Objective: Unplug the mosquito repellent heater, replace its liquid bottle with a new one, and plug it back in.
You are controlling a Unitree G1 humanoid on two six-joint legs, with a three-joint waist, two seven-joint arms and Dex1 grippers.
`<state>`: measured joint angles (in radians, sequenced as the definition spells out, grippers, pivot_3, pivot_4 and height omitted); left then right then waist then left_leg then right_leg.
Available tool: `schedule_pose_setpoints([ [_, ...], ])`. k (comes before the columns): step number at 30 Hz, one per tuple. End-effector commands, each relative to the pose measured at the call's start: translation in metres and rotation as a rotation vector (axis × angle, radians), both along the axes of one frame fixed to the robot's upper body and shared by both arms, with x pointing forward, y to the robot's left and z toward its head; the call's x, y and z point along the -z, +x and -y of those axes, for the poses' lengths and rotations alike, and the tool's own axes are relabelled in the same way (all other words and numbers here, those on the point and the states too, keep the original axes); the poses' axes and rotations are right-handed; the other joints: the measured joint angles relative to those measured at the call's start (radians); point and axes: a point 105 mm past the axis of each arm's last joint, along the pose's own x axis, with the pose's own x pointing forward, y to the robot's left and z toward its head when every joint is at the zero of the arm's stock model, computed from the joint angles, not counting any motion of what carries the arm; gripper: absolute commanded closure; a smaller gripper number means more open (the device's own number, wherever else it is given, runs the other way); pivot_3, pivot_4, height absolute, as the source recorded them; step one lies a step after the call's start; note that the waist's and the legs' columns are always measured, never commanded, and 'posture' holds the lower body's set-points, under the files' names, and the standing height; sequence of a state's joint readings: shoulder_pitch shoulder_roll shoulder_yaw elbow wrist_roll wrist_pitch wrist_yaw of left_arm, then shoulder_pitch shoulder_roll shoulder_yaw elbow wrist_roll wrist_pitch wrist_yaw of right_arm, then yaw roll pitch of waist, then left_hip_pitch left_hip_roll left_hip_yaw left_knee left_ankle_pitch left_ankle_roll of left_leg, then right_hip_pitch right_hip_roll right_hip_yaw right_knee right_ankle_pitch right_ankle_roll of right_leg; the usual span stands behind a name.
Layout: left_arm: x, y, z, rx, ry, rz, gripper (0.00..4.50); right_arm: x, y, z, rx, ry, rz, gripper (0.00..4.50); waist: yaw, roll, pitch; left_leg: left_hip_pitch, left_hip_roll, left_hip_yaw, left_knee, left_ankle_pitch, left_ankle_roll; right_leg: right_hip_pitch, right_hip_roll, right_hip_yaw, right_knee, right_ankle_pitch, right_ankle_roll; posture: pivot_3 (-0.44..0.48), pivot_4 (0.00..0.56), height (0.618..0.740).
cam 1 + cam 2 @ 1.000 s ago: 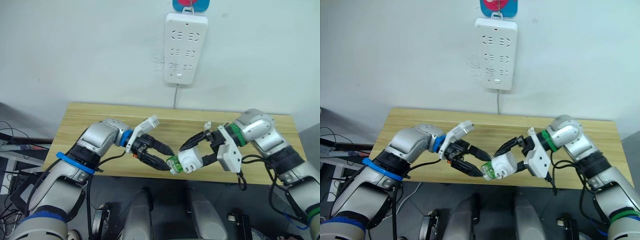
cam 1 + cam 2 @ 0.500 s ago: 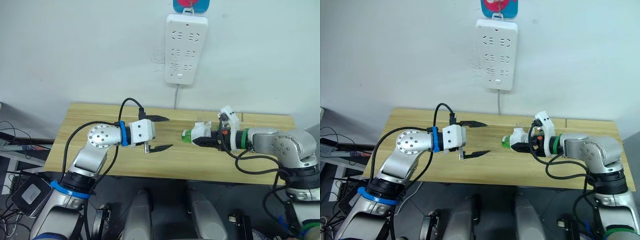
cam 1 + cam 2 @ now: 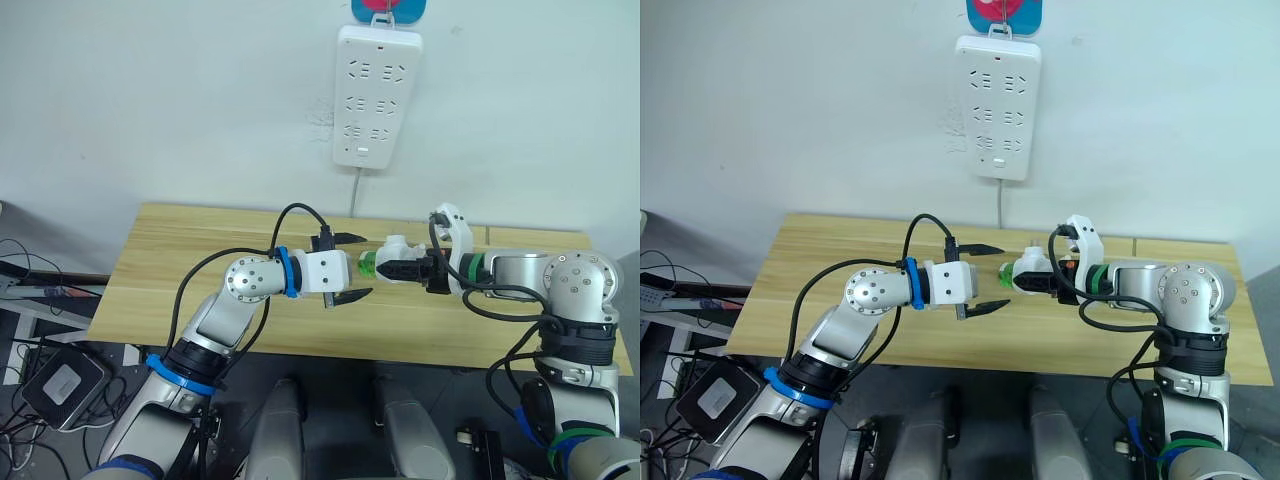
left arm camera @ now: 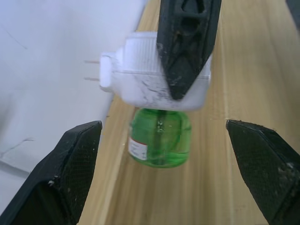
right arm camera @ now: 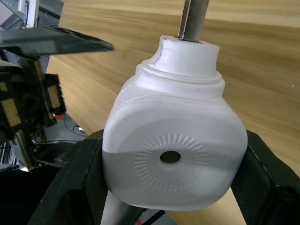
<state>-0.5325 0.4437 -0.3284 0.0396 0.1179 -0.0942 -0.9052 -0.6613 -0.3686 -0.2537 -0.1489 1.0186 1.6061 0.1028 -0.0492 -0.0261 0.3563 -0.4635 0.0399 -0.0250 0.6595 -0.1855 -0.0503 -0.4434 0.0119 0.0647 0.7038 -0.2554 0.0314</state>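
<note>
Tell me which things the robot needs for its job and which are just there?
For the job:
- mosquito repellent heater, held in the right gripper
- green liquid bottle screwed into it
- left gripper, fingers open beside the bottle
- white power strip on the wall

Just there:
- wooden table

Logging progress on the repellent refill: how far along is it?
Unplugged: the heater is off the power strip, held in the right gripper. In hand: the open left gripper flanks the green bottle, attached to the heater. Left: swapping bottles, replugging.
</note>
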Motion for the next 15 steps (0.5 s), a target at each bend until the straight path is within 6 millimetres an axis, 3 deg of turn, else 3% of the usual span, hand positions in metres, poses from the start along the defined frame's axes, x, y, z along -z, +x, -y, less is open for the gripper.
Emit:
schedule_pose_setpoints([
  [1,0.0,-0.001,0.006,0.01,-0.003,0.009,0.0,-0.016,-0.004,-0.006,-0.037,0.035,0.045,1.44,-0.004,0.0,0.0,0.0,0.0,0.0,0.0,0.0,0.0,0.0,0.0,0.0,0.0,0.0,0.0,-0.038,0.32,0.74],
  [7,0.004,0.004,0.012,0.002,-0.009,-0.016,0.0,-0.017,-0.011,-0.011,-0.067,0.05,0.032,1.44,-0.006,0.0,0.0,-0.001,0.001,0.0,0.0,0.0,0.0,0.0,0.001,0.0,-0.001,0.0,0.0,-0.043,0.322,0.74],
  [11,0.005,0.008,0.012,0.007,0.027,0.027,0.78,-0.018,-0.013,-0.015,-0.083,0.059,0.027,1.44,-0.007,0.0,0.0,-0.001,0.001,0.0,0.0,0.0,0.0,0.0,0.001,0.0,-0.002,0.0,0.0,-0.047,0.323,0.74],
  [15,0.006,0.01,0.012,0.008,0.041,0.025,2.08,-0.018,-0.014,-0.017,-0.084,0.063,0.018,1.44,-0.007,0.0,0.0,-0.001,0.002,0.0,0.0,0.0,0.0,0.0,0.002,0.0,-0.003,0.0,0.001,-0.049,0.323,0.74],
])
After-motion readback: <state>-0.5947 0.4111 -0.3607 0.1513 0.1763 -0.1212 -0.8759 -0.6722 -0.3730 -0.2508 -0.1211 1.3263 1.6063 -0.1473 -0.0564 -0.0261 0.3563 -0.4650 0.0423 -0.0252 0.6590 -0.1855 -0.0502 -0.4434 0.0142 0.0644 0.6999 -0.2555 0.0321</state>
